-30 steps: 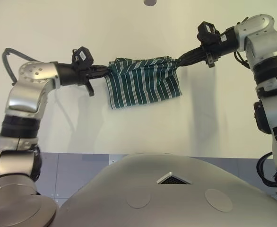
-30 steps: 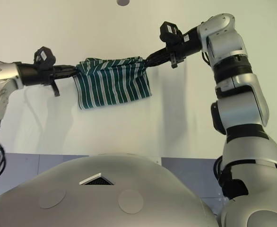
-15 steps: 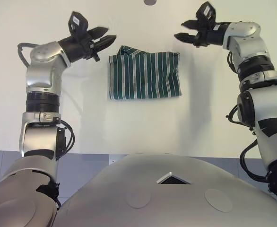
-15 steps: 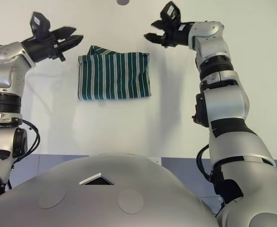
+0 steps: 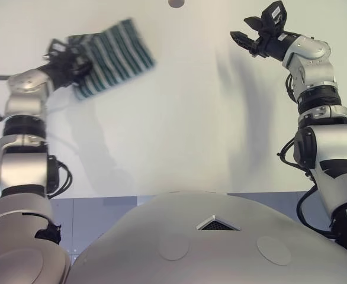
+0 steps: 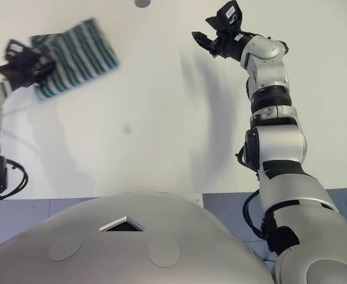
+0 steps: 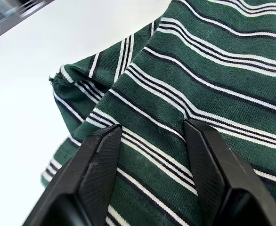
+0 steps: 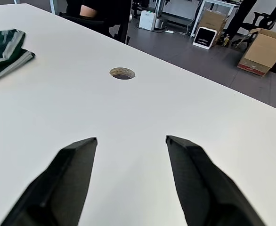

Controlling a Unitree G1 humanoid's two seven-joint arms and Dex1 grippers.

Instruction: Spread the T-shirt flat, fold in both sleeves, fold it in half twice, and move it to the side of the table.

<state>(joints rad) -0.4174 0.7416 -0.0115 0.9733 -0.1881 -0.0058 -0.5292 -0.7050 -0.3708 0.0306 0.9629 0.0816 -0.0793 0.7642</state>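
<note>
Step in hand: judging by the compact packet and where it lies, this is the last step, taking the folded shirt to the side of the table.
T-shirt (image 5: 111,56): green with thin white stripes, folded small. It sits on the far left part of the white table (image 5: 179,118), turned askew to the table's edges. Its outline is smeared in the head views.
Left gripper (image 7: 152,129): at the near-left edge of the packet. The wrist view shows a thick ridge of striped cloth between its two black fingers, so it appears clamped on the T-shirt.
Right gripper (image 5: 243,38): raised over the far right of the table, well apart from the shirt, with its fingers spread and nothing between them.
Cable hole (image 8: 122,73): a round opening in the far middle of the tabletop, between the two arms.
Progress: spreading, sleeve folds and both halvings look finished, and only the placement remains.
Next move calls for: setting the packet flat, loosening the left fingers, and lifting straight up so the top layers are not dragged along.
Risk: the layers fan out slightly at one corner in the left wrist view, so a sideways pull could open the fold.
</note>
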